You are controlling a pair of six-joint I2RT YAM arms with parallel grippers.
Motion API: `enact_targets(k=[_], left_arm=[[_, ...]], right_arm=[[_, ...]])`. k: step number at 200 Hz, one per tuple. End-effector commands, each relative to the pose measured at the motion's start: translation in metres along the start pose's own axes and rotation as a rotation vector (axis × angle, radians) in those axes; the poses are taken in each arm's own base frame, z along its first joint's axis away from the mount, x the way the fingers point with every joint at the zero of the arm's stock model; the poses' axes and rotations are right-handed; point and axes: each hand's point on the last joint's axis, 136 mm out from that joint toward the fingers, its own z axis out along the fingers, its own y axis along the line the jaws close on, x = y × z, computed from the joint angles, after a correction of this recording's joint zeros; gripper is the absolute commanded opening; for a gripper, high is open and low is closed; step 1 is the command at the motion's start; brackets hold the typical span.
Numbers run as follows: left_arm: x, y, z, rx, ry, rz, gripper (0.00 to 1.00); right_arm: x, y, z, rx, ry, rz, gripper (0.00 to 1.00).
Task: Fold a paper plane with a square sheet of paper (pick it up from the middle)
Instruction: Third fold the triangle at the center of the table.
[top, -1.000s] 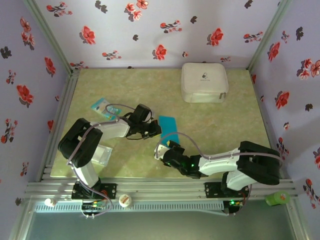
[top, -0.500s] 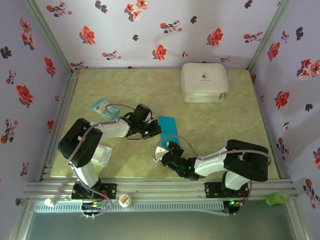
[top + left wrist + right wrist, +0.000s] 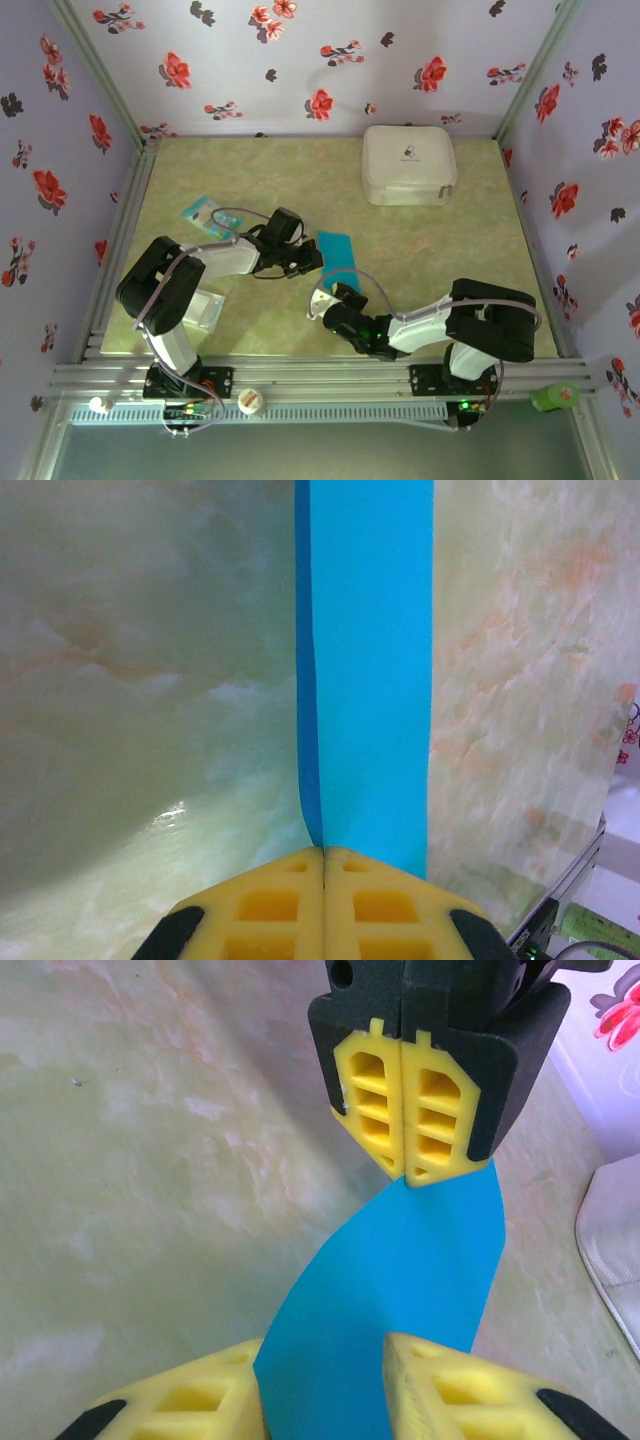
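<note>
The square sheet of paper point(image 3: 338, 249) is a narrow folded teal-blue strip rather than a paper plane, lying mid-table. My left gripper point(image 3: 311, 259) is shut on one end of it; in the left wrist view its yellow fingers point(image 3: 270, 905) meet on the sheet point(image 3: 370, 660), which runs straight ahead with a crease along its left side. My right gripper point(image 3: 334, 293) is at the other end. In the right wrist view its fingertips point(image 3: 190, 1405) stand apart with the curved sheet point(image 3: 400, 1280) between them, and the left gripper point(image 3: 404, 1174) pinches the far end.
A white case point(image 3: 408, 165) sits at the back right. A pale-blue printed packet point(image 3: 200, 212) lies at the left, and a clear plastic packet point(image 3: 206, 310) near the left arm's base. Flowered walls point(image 3: 60, 150) close in the table point(image 3: 450, 260).
The right arm has drawn in and its gripper has crept up to the sheet's near end, its jaws narrowing. The left gripper has held still on the sheet.
</note>
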Motion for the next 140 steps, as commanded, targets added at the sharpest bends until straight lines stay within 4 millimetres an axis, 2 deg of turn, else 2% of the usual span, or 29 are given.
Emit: enact_targets(k=[1, 97, 129, 140], left_arm=[[-0.0063, -0.0111, -0.0062, 0.029, -0.007, -0.002, 0.0], [-0.0063, -0.0089, -0.0044, 0.028, -0.007, -0.009, 0.0], [-0.0076, -0.0089, -0.0054, 0.027, -0.012, -0.013, 0.0], [-0.0088, -0.0086, -0.0074, 0.026, -0.022, -0.011, 0.08]], right_arm=[[-0.0006, -0.0051, -0.0044, 0.02, -0.013, 0.051, 0.31], [0.0005, -0.0042, -0.01, -0.01, -0.02, 0.122, 0.16], [0.0001, -0.0024, -0.0096, -0.021, -0.014, 0.138, 0.05], [-0.0012, -0.0008, -0.0092, -0.034, -0.013, 0.147, 0.04]])
